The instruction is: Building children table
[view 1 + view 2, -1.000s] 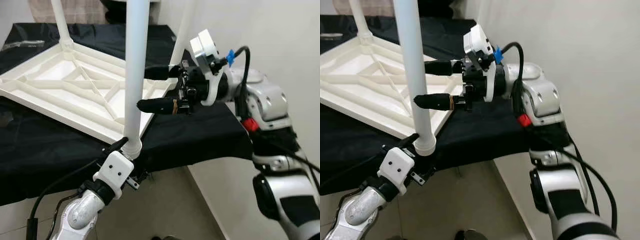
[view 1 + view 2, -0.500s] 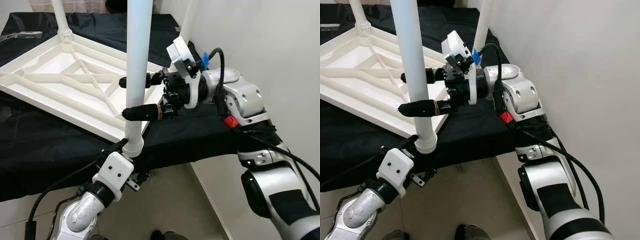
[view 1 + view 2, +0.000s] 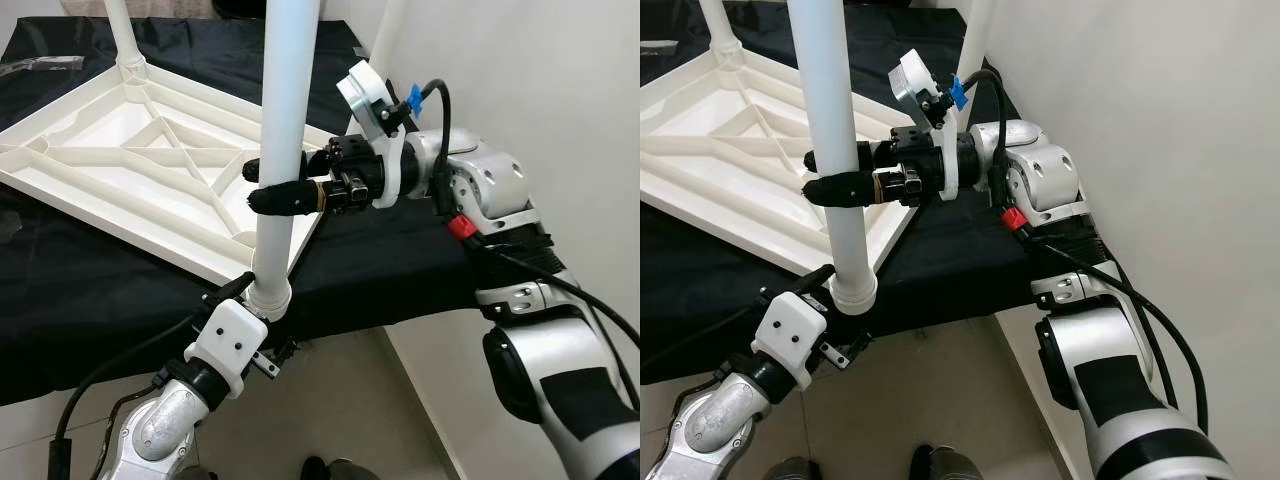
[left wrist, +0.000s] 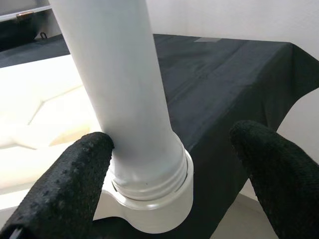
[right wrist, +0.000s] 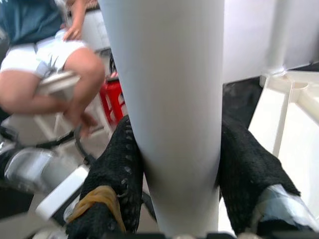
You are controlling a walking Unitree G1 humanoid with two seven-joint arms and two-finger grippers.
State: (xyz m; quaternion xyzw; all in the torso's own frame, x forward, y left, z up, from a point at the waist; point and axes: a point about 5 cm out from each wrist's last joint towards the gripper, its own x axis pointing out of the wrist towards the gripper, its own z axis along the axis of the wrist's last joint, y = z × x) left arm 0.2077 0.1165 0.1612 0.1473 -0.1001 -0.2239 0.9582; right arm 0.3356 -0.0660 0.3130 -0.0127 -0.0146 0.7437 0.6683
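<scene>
My right pincer [image 3: 835, 175] clamps the white leg [image 3: 280, 170], upright at the upturned tabletop's [image 3: 120, 170] near corner; left pincer [image 4: 169, 169] gapes around its base. Skewed torque could cross-thread or pop it out.

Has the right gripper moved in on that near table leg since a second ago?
Yes. The right gripper has travelled toward the robot's left, from beside the table leg to around it; its fingers now press both sides.
</scene>
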